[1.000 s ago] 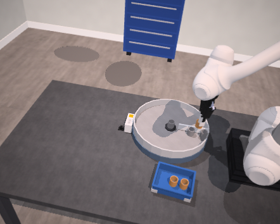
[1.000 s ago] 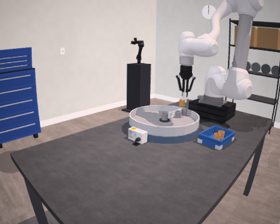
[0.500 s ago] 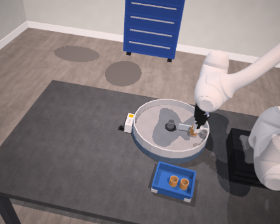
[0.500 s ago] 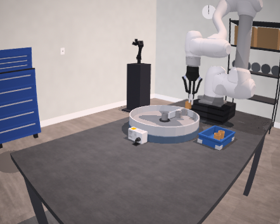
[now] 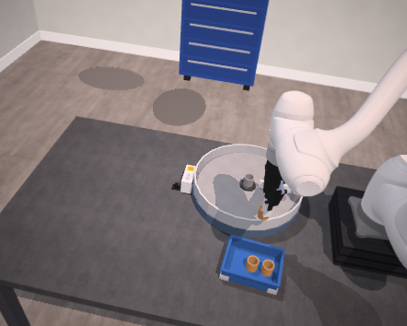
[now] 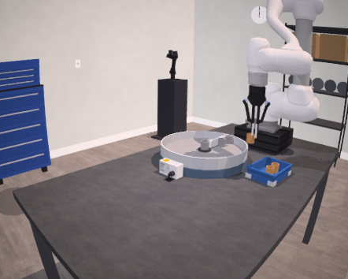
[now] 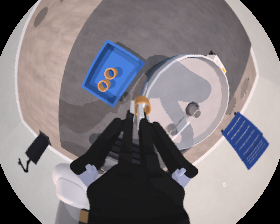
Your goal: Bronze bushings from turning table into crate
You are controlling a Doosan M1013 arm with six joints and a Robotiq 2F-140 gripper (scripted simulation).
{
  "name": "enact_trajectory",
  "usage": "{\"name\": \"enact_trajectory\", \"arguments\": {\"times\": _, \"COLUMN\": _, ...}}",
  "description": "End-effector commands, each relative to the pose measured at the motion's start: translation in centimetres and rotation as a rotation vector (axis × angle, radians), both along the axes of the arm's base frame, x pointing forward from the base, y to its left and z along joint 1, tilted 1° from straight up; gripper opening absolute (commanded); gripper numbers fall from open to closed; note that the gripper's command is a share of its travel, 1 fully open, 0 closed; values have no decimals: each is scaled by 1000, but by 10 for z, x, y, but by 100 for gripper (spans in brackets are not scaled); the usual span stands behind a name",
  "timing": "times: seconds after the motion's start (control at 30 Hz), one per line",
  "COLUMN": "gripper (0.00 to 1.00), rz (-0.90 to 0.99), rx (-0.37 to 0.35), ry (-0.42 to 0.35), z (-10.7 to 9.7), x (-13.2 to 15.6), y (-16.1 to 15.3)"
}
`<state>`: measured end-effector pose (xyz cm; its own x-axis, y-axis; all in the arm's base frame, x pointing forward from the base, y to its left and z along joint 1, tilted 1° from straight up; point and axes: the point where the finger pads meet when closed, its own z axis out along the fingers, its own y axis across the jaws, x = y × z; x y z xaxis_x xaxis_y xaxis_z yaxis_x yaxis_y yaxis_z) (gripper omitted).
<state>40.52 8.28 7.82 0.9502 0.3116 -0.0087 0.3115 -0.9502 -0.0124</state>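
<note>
My gripper [image 5: 265, 208] [image 6: 253, 133] [image 7: 135, 106] is shut on a bronze bushing [image 5: 261, 214] [image 6: 250, 139] [image 7: 147, 107]. It holds it in the air, above the turning table's near rim in the top view. Two bronze bushings stand in the blue crate [image 5: 236, 256] [image 6: 260, 177] [image 7: 122, 60], one bushing [image 5: 252, 263] [image 7: 110, 74] beside the other bushing [image 5: 268, 268] [image 7: 103, 86]. On the turning table [image 5: 216, 218] [image 6: 205, 162] one steel bushing shows in the exterior view, right of the centre post. The arm mostly hides it in the top view.
A centre post [image 5: 249, 180] [image 6: 205, 144] [image 7: 192, 109] and a thin bar stand inside the turning table's raised wall. A white box [image 5: 187, 179] [image 6: 171, 168] sits beside it. The crate is close to the turning table. The robot's black base [image 5: 338, 226] is at the right.
</note>
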Motion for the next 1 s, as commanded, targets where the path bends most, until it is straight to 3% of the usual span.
{"name": "enact_trajectory", "arguments": {"times": 0.0, "gripper": 0, "rz": -5, "rx": -1, "ry": -4, "z": -1, "x": 23, "y": 35}}
{"name": "enact_trajectory", "arguments": {"times": 0.4, "gripper": 0, "rz": -5, "rx": -1, "ry": -4, "z": -1, "x": 63, "y": 105}}
{"name": "enact_trajectory", "arguments": {"times": 0.97, "gripper": 0, "rz": -5, "rx": -1, "ry": -4, "z": -1, "x": 66, "y": 111}}
